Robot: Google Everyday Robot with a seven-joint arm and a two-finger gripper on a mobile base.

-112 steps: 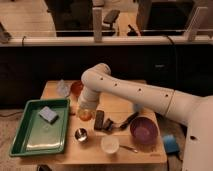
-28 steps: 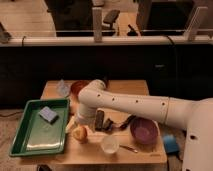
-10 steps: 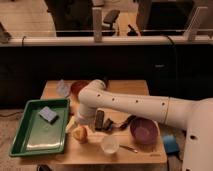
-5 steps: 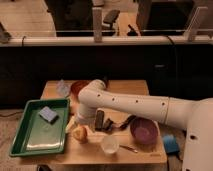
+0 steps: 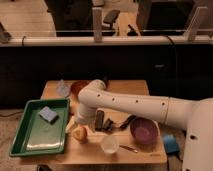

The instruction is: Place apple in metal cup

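The apple [image 5: 80,133], small, round and yellow-orange, sits near the front left of the wooden table [image 5: 130,90], just right of the green tray. A darker base right under the apple [image 5: 80,140] may be the metal cup. It is mostly hidden and I cannot tell it apart for sure. My gripper [image 5: 76,124] is at the end of the white arm [image 5: 130,105]. It hangs directly above and slightly left of the apple, very close to it.
A green tray [image 5: 30,145] with a blue sponge [image 5: 48,114] lies at the left. An orange-brown bowl [image 5: 77,88] stands at the back. A dark upright object [image 5: 100,120], a white cup [image 5: 109,144], a purple bowl [image 5: 144,131] and a blue object [image 5: 170,144] are to the right.
Over the last second nothing has visibly moved. Eleven seconds ago the arm was higher and the metal cup stood uncovered where the apple is now.
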